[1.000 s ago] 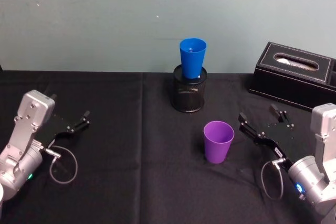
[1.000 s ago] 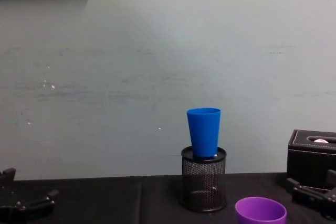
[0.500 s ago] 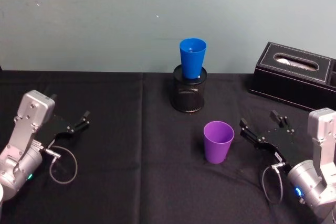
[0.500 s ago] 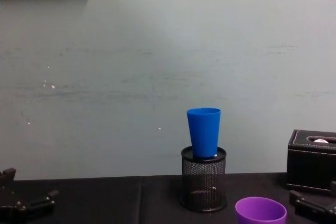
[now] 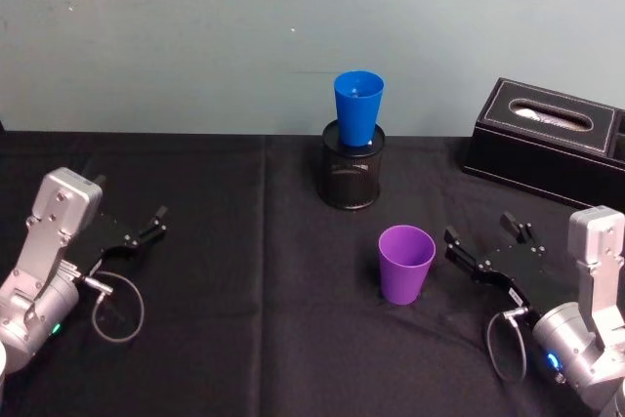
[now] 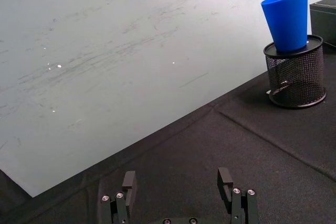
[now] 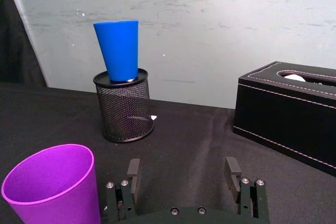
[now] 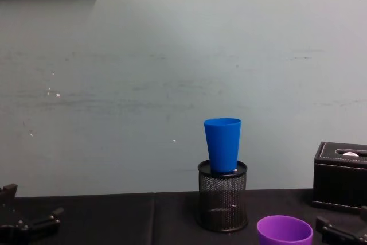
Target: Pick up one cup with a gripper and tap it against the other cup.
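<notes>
The right tool [image 5: 480, 246] sits low over the desk [image 5: 244, 339] just beside the purple cup [image 5: 405, 264], its flat black fingers [image 7: 132, 174] spread apart with nothing between them, not touching the cup. That cup is a smooth, tapered tumbler with a wide round rim, standing upright and mouth up on the black cloth, right of the desk's middle. The blue cup [image 5: 357, 108], the same plain tapered shape, stands upright on the flat, closed top of a black wire-mesh pen holder [image 5: 352, 178] nearer the desk's far edge. A black box [image 5: 547, 139] with white stitching rests at the far right corner. The left tool [image 5: 156, 220] lies open near the left edge, well apart from both cups.
</notes>
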`<action>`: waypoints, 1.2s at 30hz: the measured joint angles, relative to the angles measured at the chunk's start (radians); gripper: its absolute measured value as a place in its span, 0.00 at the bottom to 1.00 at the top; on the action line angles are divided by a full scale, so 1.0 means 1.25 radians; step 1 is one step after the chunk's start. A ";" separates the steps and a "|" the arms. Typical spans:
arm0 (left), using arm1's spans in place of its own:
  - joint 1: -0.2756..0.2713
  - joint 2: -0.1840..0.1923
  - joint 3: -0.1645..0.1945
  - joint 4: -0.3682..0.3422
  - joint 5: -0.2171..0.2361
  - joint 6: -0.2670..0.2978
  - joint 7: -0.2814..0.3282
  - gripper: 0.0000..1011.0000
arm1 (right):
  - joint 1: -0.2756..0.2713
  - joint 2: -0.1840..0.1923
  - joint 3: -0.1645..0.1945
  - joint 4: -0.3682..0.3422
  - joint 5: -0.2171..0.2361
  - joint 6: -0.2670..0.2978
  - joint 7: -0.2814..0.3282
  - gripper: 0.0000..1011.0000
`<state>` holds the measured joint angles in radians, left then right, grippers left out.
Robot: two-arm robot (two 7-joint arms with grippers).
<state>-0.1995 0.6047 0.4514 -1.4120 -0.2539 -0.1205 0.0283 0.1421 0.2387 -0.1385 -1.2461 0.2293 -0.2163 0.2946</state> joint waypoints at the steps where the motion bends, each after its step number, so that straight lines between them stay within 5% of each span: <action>1: 0.000 0.000 0.000 0.000 0.000 0.000 0.000 1.00 | 0.000 0.000 0.000 0.000 0.000 0.000 0.000 0.99; 36: 0.000 0.000 0.000 0.000 0.000 0.000 0.000 1.00 | -0.001 0.001 -0.001 -0.003 0.002 0.000 0.002 0.99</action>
<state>-0.1995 0.6047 0.4514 -1.4120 -0.2539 -0.1205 0.0283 0.1412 0.2404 -0.1395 -1.2504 0.2317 -0.2157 0.2975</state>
